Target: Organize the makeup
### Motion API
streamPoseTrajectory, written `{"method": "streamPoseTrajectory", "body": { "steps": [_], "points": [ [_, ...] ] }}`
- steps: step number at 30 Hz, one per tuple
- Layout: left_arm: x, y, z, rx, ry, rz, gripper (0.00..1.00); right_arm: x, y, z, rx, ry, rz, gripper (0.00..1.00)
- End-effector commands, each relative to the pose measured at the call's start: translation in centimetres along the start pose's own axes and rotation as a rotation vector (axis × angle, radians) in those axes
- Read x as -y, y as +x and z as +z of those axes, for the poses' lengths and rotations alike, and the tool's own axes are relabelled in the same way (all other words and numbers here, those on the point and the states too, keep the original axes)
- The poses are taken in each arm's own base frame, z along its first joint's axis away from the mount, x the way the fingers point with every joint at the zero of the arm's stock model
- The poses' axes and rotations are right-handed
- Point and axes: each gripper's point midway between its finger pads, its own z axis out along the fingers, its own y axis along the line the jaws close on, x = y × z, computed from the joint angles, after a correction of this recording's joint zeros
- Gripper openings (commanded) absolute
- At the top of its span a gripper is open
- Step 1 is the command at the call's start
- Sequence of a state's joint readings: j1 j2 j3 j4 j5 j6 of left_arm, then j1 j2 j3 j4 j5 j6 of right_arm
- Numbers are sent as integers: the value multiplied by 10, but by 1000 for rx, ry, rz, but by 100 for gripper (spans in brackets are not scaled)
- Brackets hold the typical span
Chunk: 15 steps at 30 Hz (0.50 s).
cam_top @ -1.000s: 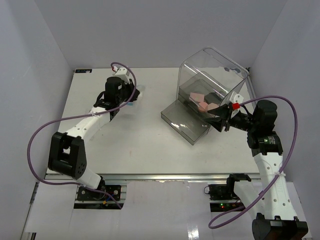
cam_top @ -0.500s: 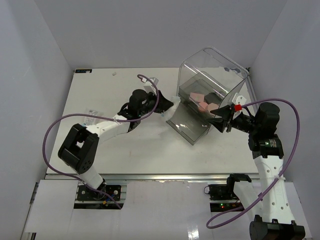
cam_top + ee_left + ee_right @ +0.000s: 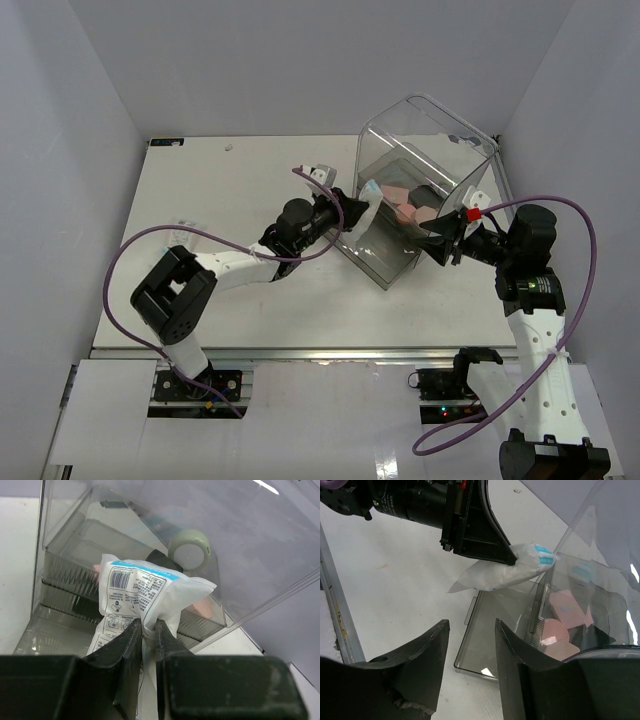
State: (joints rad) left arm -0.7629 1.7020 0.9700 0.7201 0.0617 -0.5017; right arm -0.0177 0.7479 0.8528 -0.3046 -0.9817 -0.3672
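Left pincer (image 3: pixel 146 626) clamps a white packet (image 3: pixel 142 592); only its wrist view shows the grey-green compact (image 3: pixel 189 551) behind.

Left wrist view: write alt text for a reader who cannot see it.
The black left gripper pinches a white printed packet with a blue stripe, in front of a large clear plastic box. Inside sits a round grey-green compact.

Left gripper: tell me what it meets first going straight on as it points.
The left gripper, shut on the white packet, points into the open clear box; the pink sponges inside look like first contact, depth unclear.
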Motion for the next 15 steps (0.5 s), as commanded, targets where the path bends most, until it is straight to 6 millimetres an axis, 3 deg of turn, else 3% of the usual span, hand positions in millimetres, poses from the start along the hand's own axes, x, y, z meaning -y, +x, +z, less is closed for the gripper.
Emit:
{"method": "streamPoseTrajectory", "body": {
  "steps": [1, 6, 15],
  "points": [
    [14, -46, -3, 202, -16, 125, 0, 1, 4, 1, -2, -2, 5, 48],
    [-5, -27, -3, 221, -58, 177, 0, 0, 3, 1, 0, -4, 5, 48],
    [-15, -11, 5, 311, -26, 270, 0, 2, 4, 1, -3, -4, 11, 48]
  ]
}}
